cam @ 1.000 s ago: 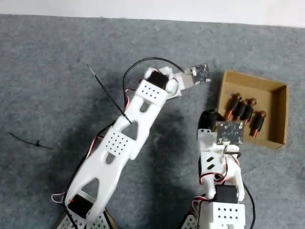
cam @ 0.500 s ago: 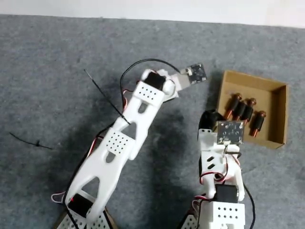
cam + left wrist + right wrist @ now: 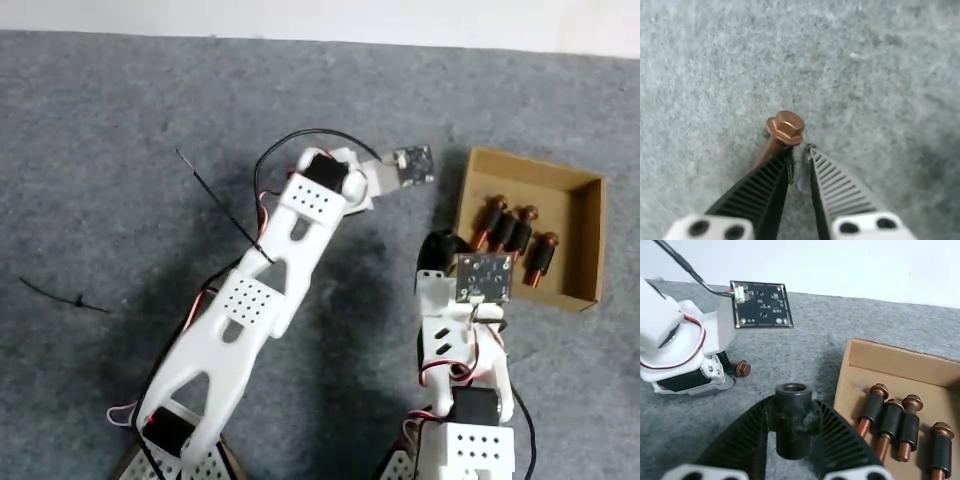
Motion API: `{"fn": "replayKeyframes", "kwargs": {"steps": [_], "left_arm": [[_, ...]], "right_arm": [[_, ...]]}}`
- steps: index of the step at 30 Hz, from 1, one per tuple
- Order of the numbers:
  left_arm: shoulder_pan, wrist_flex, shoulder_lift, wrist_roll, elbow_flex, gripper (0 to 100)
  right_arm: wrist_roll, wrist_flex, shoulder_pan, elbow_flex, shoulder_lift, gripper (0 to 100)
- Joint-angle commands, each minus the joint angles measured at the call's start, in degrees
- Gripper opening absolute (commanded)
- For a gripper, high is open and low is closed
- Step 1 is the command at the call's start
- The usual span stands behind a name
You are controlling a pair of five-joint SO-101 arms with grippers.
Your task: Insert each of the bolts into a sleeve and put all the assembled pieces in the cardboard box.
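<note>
A copper bolt [image 3: 785, 127] lies on the grey carpet, its hex head just past my left gripper [image 3: 799, 152]. Its shaft runs under one finger, not between the two, and the fingers stand almost together with only carpet in the slit. In the right wrist view the same bolt [image 3: 742, 369] pokes out beside the left arm's wrist. My right gripper [image 3: 792, 407] is shut on a black sleeve [image 3: 791, 437], held upright with its bore up, left of the cardboard box [image 3: 860, 357]. In the high view the box [image 3: 585, 240] holds several assembled pieces [image 3: 510, 232].
A black cable tie [image 3: 65, 297] lies on the carpet at the far left. A thin black wire [image 3: 225, 200] sticks out from the left arm [image 3: 280, 260]. The carpet ends at a white strip along the back.
The left arm's wrist has turned a little and shifted slightly over the bolt. The right arm holds still with the sleeve.
</note>
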Motion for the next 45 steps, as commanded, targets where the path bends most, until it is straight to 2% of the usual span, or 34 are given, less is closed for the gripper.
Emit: {"fn": "replayKeyframes", "kwargs": {"steps": [1,13,22,25,31,36,41,45], "left_arm": [[0.0,-0.4,0.0,3.5,-0.2,6],[0.1,-2.5,-2.4,12.4,-0.3,6],[0.3,-3.3,-7.4,10.3,-0.2,6],[1.3,-4.4,-7.7,6.9,0.0,6],[2.1,-5.1,-7.3,6.6,0.3,21],[2.1,-11.6,-6.4,9.2,7.8,22],[1.8,-9.2,-6.7,8.8,8.0,22],[1.7,-7.1,-6.5,5.4,8.0,22]], "right_arm": [[-0.5,-0.2,0.3,5.3,-0.5,0.6],[-0.5,-0.2,0.3,5.3,-0.5,0.6],[-0.5,-0.3,0.3,5.2,-0.5,0.6],[-0.5,-0.3,0.3,5.2,-0.5,0.6],[-0.5,-0.3,0.3,5.2,-0.5,0.6],[-0.5,-0.3,0.3,5.2,-0.5,0.6],[-0.5,-0.3,0.3,5.2,-0.5,0.6],[-0.5,-0.3,0.3,5.2,-0.5,0.6]]}}
